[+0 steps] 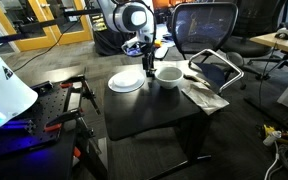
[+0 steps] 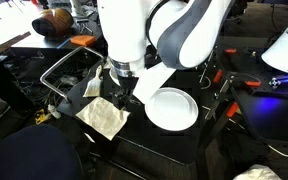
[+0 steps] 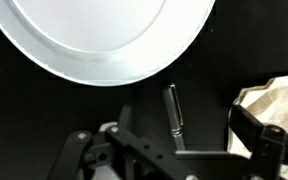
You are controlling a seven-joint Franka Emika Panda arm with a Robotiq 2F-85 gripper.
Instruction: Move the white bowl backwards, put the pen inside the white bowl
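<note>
The white bowl (image 1: 168, 75) sits on the black table (image 1: 144, 115), next to a flat white plate (image 1: 125, 81), which also shows in an exterior view (image 2: 172, 108). My gripper (image 1: 147, 64) hangs low between the two dishes. In the wrist view it is open (image 3: 169, 140), with a silver pen (image 3: 173, 108) lying on the table between its fingers, untouched. A large white round dish (image 3: 104, 40) fills the top of the wrist view. It is the plate. The arm hides the bowl in an exterior view (image 2: 119, 98).
A crumpled pale piece of paper lies on the table beside the bowl in both exterior views (image 1: 204, 95) (image 2: 104, 117) and at the right edge of the wrist view (image 3: 274, 105). A black mesh office chair (image 1: 204, 30) stands behind the table.
</note>
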